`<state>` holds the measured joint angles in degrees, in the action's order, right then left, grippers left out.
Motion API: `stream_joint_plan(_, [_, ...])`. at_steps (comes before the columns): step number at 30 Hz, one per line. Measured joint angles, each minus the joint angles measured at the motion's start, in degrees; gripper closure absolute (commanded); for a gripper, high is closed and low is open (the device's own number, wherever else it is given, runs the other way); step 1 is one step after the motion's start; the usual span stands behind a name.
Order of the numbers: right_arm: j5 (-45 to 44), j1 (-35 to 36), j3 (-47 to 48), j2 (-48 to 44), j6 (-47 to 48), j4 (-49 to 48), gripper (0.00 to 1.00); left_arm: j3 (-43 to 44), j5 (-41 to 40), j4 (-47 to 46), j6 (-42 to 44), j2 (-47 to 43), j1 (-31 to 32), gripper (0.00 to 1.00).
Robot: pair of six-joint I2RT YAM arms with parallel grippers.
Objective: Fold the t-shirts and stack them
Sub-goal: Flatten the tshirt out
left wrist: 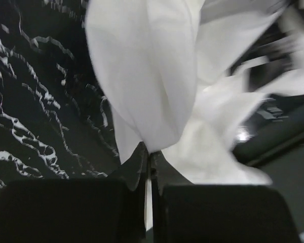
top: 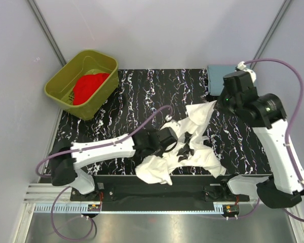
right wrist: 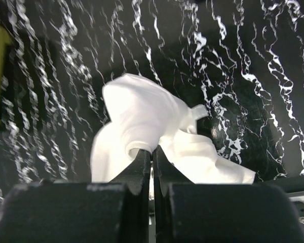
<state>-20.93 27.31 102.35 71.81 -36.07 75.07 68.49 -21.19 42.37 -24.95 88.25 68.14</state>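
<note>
The left tool (left wrist: 149, 161) has its two fingers pressed together, with a thin fold of the white t-shirt (top: 200, 152) clamped between the tips. In the left wrist view the cloth spreads away from that pinch in a broad, smooth lobe, with more crumpled white beyond it. From above, this tool sits near the middle of the counter (top: 137, 96), a little toward the near edge, half buried in the shirt's left side.

The right tool (right wrist: 152, 153) is likewise closed tight on the same shirt. Its fingertips meet on a bunched ridge of white fabric, and the cloth falls away from them in loose folds onto the black, white-veined surface. From above, this tool holds the shirt's far tip close to the far right corner of the counter.

Between the two grips the white t-shirt lies rumpled and unfolded. It runs from the far right down to the near edge, where its lowest lobe reaches the dark rail along the front. Small dark patches show among the folds near the left tool; I cannot tell whether they are print or parts of the tool.

The red t-shirt (top: 88, 86) lies heaped inside the olive-green tub (top: 61, 93), which stands at the far left corner, partly overhanging the counter's edge. A folded grey-blue t-shirt lies at the far right corner, just behind the right arm's wrist.
</note>
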Motion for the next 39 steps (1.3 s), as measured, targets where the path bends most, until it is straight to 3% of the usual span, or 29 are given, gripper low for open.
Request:
stream_joint_plan(3, [-1.51, 0.00, 3.72, -2.75, -2.32, 1.46, 1.00, 8.70, 2.16, 1.70, -3.78, -5.42, 2.23, 1.00])
stream_joint_plan(6, [-2.10, 0.00, 6.73, -5.81, -3.78, 1.55, 1.00, 9.64, 6.47, 0.68, -8.09, -14.49, -0.37, 1.00])
stream_joint_plan(10, [-1.70, 0.00, 7.39, -9.09, -3.85, 1.33, 1.00, 0.35, 14.69, -1.60, -10.95, -23.47, -13.77, 1.00])
stream_joint_plan(14, [-0.07, 0.00, 3.32, -9.03, -3.39, -2.69, 1.00, -6.16, 23.80, -2.43, -10.08, -17.68, -27.56, 0.97])
stream_joint_plan(15, [0.07, 0.00, 1.97, -7.58, -3.10, -4.74, 1.00, -6.29, 25.75, -2.71, -9.29, -13.31, -30.53, 0.92])
stream_joint_plan(16, [0.04, 0.00, 1.14, -6.12, -2.86, -6.23, 1.00, -6.21, 27.30, -3.80, -8.44, -8.28, -33.18, 0.73])
stream_joint_plan(19, [-0.04, -0.13, 0.11, 1.57, -1.46, -11.52, 1.00, -3.54, 28.35, -4.46, -5.68, 5.97, -39.71, 0.42])
stream_joint_plan(22, [0.46, -0.39, 0.28, 9.97, -0.20, -15.80, 1.00, 0.63, 23.82, -0.42, -3.78, 12.66, -42.84, 0.38])
stream_joint_plan(25, [2.21, -0.57, 0.31, 16.46, 0.87, -18.03, 1.00, 8.22, 16.48, 4.17, -0.39, 12.13, -40.87, 0.40])
stream_joint_plan(27, [3.34, -0.61, 0.28, 18.67, 1.38, -18.88, 1.00, 11.61, 13.51, 2.51, 2.75, 8.96, -36.44, 0.42])
stream_joint_plan(29, [4.33, -0.68, 0.22, 19.34, 1.77, -19.82, 1.00, 11.52, 12.35, -1.01, 5.03, 3.21, -29.16, 0.53])
stream_joint_plan(33, [5.99, -1.36, -0.17, 19.08, 2.14, -22.43, 1.00, 5.38, 15.45, -9.29, 5.92, -6.23, -18.18, 0.63])
stream_joint_plan(36, [7.17, -2.36, -1.68, 18.78, 2.43, -24.13, 1.00, -0.15, 14.62, -13.31, 6.12, -6.54, -16.13, 0.63])
stream_joint_plan(39, [8.09, -3.58, -3.76, 18.45, 2.75, -24.94, 1.00, -4.70, 11.74, -16.09, 7.10, -2.16, -14.01, 0.56])
